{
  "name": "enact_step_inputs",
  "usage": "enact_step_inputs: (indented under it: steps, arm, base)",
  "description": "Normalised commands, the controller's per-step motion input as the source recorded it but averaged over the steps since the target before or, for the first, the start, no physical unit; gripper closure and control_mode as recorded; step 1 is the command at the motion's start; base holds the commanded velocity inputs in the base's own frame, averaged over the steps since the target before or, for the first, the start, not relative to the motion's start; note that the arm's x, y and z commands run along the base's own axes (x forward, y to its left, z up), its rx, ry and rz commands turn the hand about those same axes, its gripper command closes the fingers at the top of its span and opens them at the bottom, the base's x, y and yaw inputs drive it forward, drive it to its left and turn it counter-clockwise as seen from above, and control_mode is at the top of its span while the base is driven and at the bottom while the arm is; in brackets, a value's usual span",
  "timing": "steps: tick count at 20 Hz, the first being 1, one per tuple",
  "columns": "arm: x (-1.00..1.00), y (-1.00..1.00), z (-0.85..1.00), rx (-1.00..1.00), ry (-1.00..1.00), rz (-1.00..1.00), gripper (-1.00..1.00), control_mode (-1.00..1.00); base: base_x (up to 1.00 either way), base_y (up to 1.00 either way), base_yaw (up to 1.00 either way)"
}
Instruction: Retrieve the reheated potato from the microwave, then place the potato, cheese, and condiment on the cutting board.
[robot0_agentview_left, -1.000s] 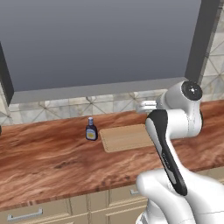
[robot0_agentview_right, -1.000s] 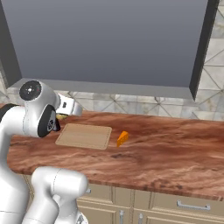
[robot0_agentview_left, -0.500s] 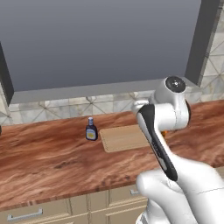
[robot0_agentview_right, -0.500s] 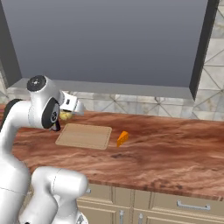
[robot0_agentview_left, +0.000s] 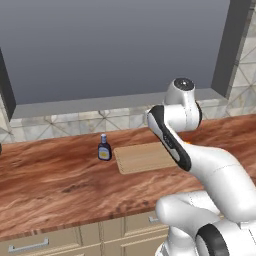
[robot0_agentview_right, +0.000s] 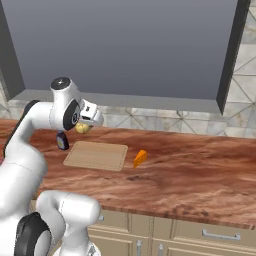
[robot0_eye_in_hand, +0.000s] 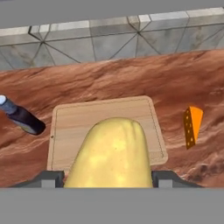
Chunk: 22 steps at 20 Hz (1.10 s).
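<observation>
The surface (robot0_agentview_right: 200, 155) runs across the middle of the right base view, with the board (robot0_agentview_right: 97, 155) left of centre. In the hand view the board (robot0_eye_in_hand: 65, 127) sits mid-frame, directly beyond the end effector (robot0_eye_in_hand: 109, 177), which grips the potato (robot0_eye_in_hand: 111, 155) at bottom centre; its long axis points toward the board. The bottle (robot0_eye_in_hand: 22, 118) lies just off the board's left edge, the cheese (robot0_eye_in_hand: 192, 126) off its right edge. The board's middle looks free for setting down.
</observation>
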Motion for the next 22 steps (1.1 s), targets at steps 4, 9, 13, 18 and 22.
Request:
enact_step_inputs:
  steps: [4,9,13,18,22]
  arm:
    - [0.5,0.19,-0.38,0.03,0.04,0.01,1.0,-1.0]
    - [0.38,0.24,-0.42,0.02,0.16,0.0,1.0,-1.0]
    - [0.1,-0.05,-0.36,-0.08,0.26,0.0,1.0,-1.0]
    - [0.12,-0.18,-0.35,-0.01,0.17,0.0,1.0,-1.0]
    - [0.17,-0.39,-0.35,0.06,0.03,0.0,1.0,-1.0]
  base:
    - [0.0,0.0,0.0]
    - [0.0,0.0,0.0]
    - [0.0,0.0,0.0]
    - [0.0,0.0,0.0]
    - [0.0,0.0,0.0]
